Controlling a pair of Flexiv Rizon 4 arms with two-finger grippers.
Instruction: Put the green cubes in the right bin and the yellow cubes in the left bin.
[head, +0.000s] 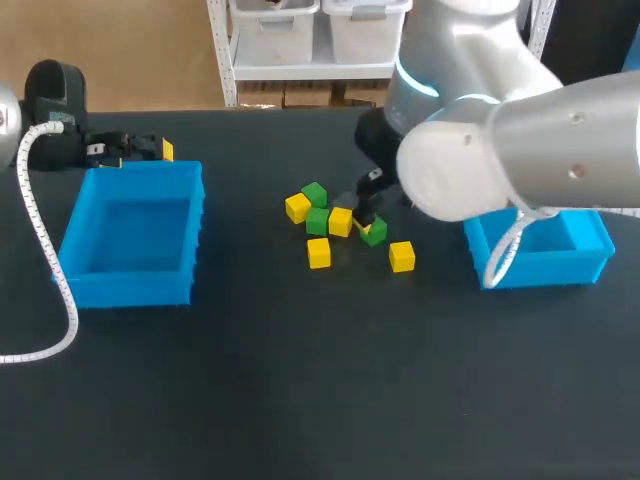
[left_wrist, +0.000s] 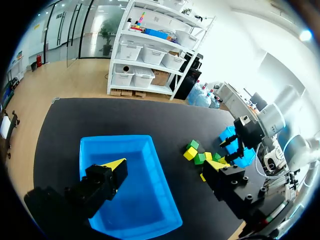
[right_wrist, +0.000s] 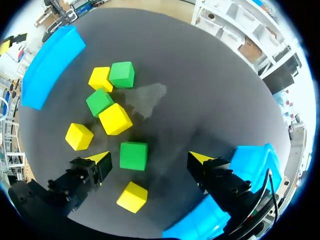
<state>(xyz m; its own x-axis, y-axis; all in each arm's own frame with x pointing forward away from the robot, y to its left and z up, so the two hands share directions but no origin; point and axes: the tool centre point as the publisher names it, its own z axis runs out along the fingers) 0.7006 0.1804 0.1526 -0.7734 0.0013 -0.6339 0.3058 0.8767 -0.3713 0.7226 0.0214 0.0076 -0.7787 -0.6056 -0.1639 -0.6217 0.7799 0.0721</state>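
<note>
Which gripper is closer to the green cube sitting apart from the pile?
Right. The right gripper hangs open over the green cube; the left gripper is far off, by the left bin.

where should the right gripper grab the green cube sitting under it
From straight above, on the green cube's two flat sides that face the right gripper's open fingers. It sits flat and those sides look free; the nearest yellow cubes sit a small gap away.
</note>
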